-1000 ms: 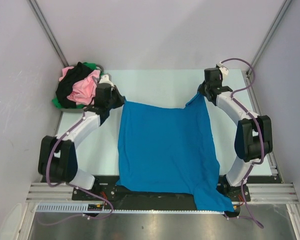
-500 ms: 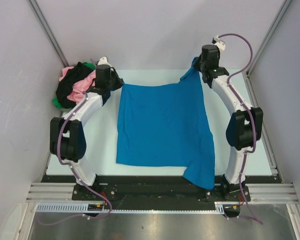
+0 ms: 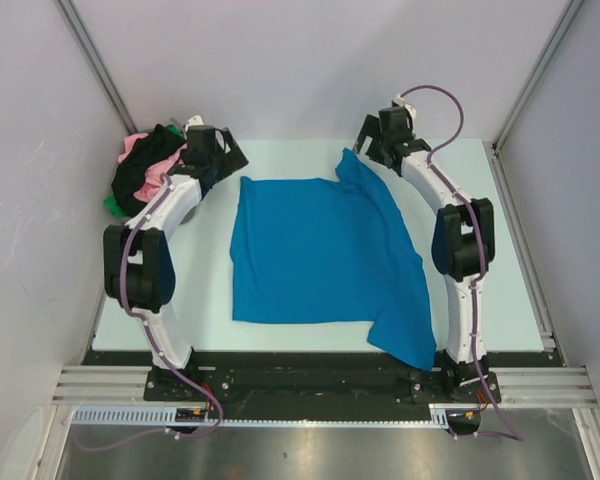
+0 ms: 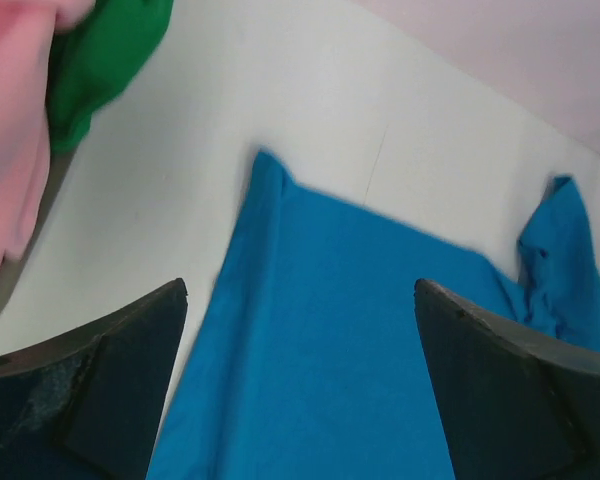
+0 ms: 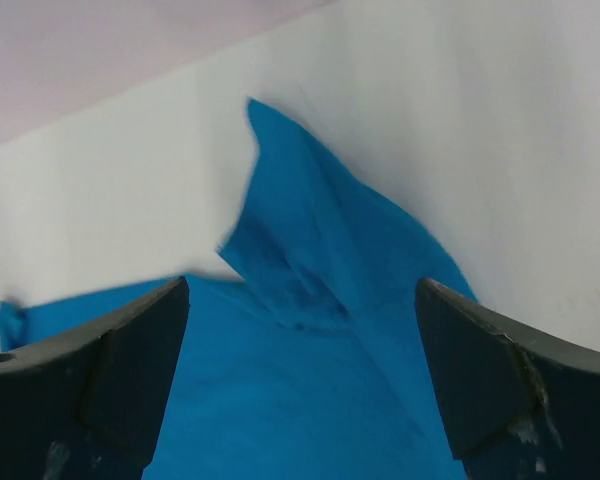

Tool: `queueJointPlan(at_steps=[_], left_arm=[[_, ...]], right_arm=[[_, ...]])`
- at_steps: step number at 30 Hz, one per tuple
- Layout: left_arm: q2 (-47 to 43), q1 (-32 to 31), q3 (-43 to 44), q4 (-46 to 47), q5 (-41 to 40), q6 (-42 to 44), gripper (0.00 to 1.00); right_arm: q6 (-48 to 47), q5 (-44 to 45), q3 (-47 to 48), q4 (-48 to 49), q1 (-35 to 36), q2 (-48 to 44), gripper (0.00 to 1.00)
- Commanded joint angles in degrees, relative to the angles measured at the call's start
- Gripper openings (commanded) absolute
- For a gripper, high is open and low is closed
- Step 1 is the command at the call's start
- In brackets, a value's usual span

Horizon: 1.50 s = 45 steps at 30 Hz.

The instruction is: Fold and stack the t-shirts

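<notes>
The blue t-shirt (image 3: 320, 255) lies spread on the table (image 3: 290, 160) in the centre of the overhead frame. It is mostly flat, a single layer, and not yet folded. Its long axis runs from top to bottom of the frame, leaning slightly to the right.

We note two faults. The upper right corner is bunched and stands up in a peak. The lower right corner trails down to the table's near edge. The upper left corner lies flat, with a narrow rolled edge.

Both grippers sit at the top edge of the cloth, which lies toward the bottom of the frame from each. The right gripper (image 3: 368, 140) is the nearer, just beside the raised peak. The left gripper (image 3: 222, 155) stands just off the upper left corner. Both wrist views show the fingers spread wide with nothing between them.

The remaining t-shirts (image 3: 150, 172), pink, black and green, lie heaped at upper left, near the left gripper.

In our judgement the peak wants smoothing before any fold.
</notes>
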Motion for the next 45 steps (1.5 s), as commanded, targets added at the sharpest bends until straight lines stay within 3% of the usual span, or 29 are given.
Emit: queueJointPlan(at_steps=[1,6,12,16,26,45], left_arm=[[-11.5,-0.1,-8.1,2.2,0.8,-3.3,1.00],[-18.9,-3.5,-14.7,-0.8,2.5,-2.6,1.00],[-18.3,-10.4,-21.6,3.1,7.0,-3.5,1.00],[-10.8,-12.0,-21.6,7.9,13.8,-5.6,1.00],[-6.2,-12.1,-23.2,13.7,17.2,-8.1,1.00],[-4.1,-12.0,-25.8,13.8,18.3,-8.6,1.00]], right_arm=[[0.0,2.9,-10.1,5.7,-2.4,-17.1,1.00],[0.6,6.7,-18.4,1.0,-4.4,-24.0,1.00],[0.7,3.5,-17.4,-5.6,-4.9,-17.4,1.00],[0.4,-1.3,-10.8,-7.1,-4.5,-9.0,0.99],[-4.2,5.9,15.0,-17.7,-3.5,11.3,0.98],[-11.8,16.0,19.3,-25.0,-0.2,18.3,0.99]])
